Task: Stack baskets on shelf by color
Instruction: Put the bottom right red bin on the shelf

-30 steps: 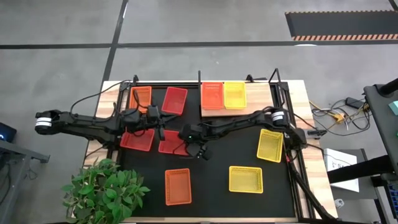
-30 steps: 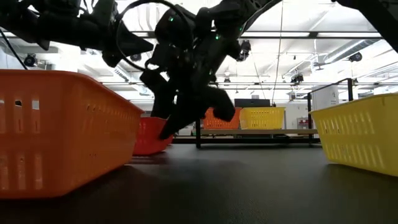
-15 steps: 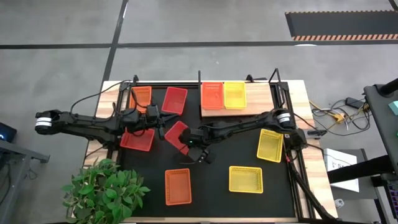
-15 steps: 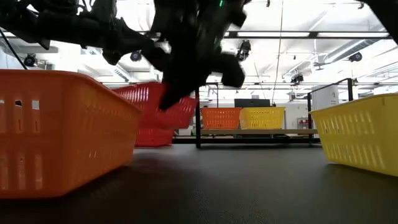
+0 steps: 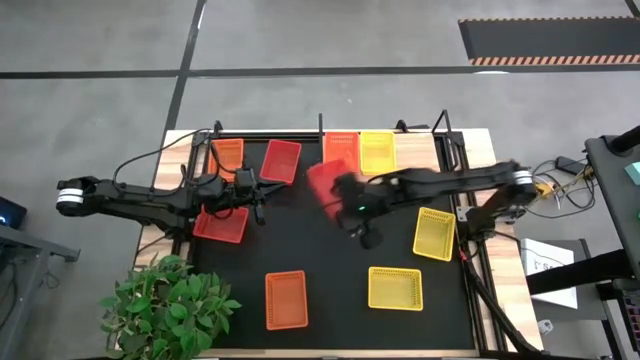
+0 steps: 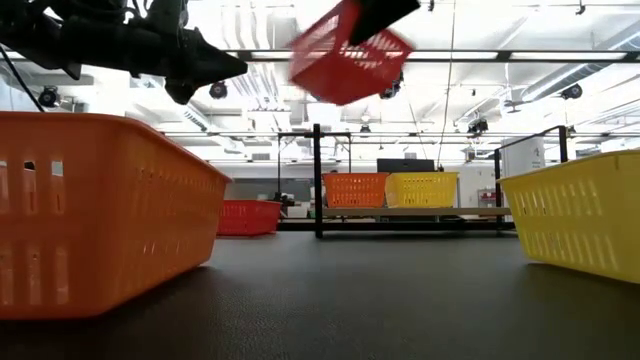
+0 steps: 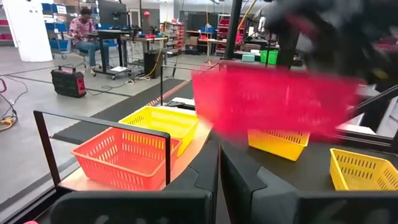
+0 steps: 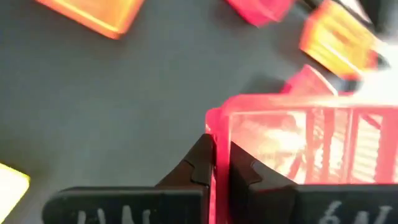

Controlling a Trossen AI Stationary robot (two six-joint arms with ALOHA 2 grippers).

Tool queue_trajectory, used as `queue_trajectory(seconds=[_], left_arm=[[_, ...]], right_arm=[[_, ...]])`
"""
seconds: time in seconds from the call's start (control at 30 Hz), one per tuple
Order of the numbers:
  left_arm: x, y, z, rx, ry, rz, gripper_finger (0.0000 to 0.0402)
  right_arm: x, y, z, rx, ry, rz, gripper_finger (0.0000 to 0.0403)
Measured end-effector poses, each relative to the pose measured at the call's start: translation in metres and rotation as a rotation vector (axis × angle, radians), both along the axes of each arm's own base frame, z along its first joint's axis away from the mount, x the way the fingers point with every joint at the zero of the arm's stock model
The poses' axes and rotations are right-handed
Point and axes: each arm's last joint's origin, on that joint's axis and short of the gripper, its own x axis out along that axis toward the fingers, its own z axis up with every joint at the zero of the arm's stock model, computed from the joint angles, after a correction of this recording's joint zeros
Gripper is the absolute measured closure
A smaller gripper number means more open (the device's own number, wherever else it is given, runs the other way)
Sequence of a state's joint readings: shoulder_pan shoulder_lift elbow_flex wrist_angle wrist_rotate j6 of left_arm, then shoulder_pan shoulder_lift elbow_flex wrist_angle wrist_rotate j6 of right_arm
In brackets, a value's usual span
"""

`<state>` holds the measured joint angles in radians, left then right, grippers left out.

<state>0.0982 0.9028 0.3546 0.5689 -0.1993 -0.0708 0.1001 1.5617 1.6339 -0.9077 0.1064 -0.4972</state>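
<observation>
Right gripper (image 5: 345,193) fingers clamped on red basket (image 5: 326,181) rim, airborne beside shelf (image 5: 415,152) edge; left gripper (image 5: 258,205) fingers together, near surface's left side

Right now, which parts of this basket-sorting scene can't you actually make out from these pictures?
- Red basket in the right gripper: motion-blurred in the left wrist view, its mesh unreadable there.
- Right gripper: cut off by the low view's top edge.
- Shelf: partly covered in the high view by the carried basket and right arm.
- Person in the left wrist view: too small for detail.
- Orange basket: cropped by the low view's left edge.
</observation>
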Motion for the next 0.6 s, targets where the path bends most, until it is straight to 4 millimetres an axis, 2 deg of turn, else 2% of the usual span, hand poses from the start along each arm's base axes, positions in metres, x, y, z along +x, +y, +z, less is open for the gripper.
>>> queue_trajectory(seconds=[0.17, 0.3, 0.47, 0.6], left_arm=[[0.0, 0.0, 0.001, 0.001, -0.005, 0.0, 0.0402], [0.0, 0.0, 0.001, 0.0, -0.002, 0.0, 0.0402], [0.0, 0.0, 0.001, 0.003, 0.0, 0.0, 0.0402], [0.0, 0.0, 0.0, 0.004, 0.003, 0.0, 0.0402]], right_arm=[[-0.037, -0.022, 0.019, -0.096, 0.015, -0.21, 0.0394], [-0.066, -0.057, 0.019, -0.085, 0.077, -0.372, 0.0394], [-0.111, -0.106, -0.005, -0.069, 0.162, -0.538, 0.0394], [-0.145, -0.135, -0.032, -0.021, 0.217, -0.603, 0.0394]])
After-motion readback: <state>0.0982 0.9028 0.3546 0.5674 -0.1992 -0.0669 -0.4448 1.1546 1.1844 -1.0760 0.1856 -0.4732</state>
